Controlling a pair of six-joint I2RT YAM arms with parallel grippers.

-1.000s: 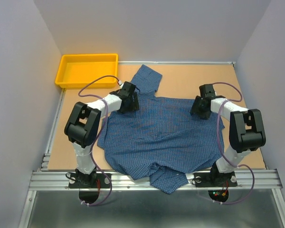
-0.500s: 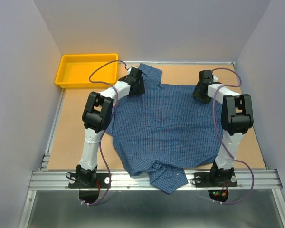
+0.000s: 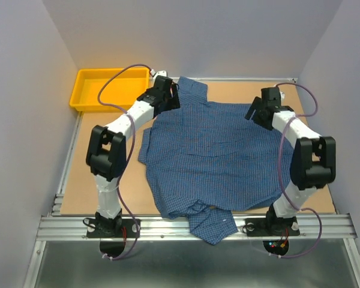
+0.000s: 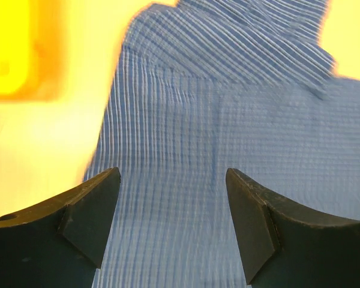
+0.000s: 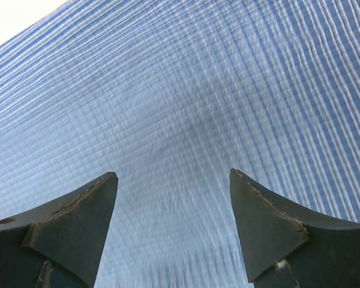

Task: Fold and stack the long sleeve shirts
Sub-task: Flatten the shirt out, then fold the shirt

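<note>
In the overhead view the blue checked shirt point(image 3: 216, 156) lies spread across the middle of the brown table point(image 3: 315, 96), one part reaching toward the far edge just beside the yellow tray point(image 3: 84, 77) and a small flap hanging over the near rail between the two arm bases. The left gripper point(image 3: 170, 99) sits at the shirt's far-left corner, over the cloth near the tray; the right gripper point(image 3: 255, 114) sits at the far-right edge of the shirt, well apart from the left one. In the left wrist view the left gripper point(image 4: 173, 177) stands wide open with nothing between its dark fingers point(image 4: 87, 222); the shirt point(image 4: 228, 120) lies below and ahead of them, its edge running along the left side against bare table, with the tray point(image 4: 12, 48) a blurred yellow patch in the upper left corner. In the right wrist view the right gripper point(image 5: 173, 177) is likewise spread wide and holds nothing; the shirt point(image 5: 198, 90) fills almost the whole picture beneath it, somewhat blurred.
</note>
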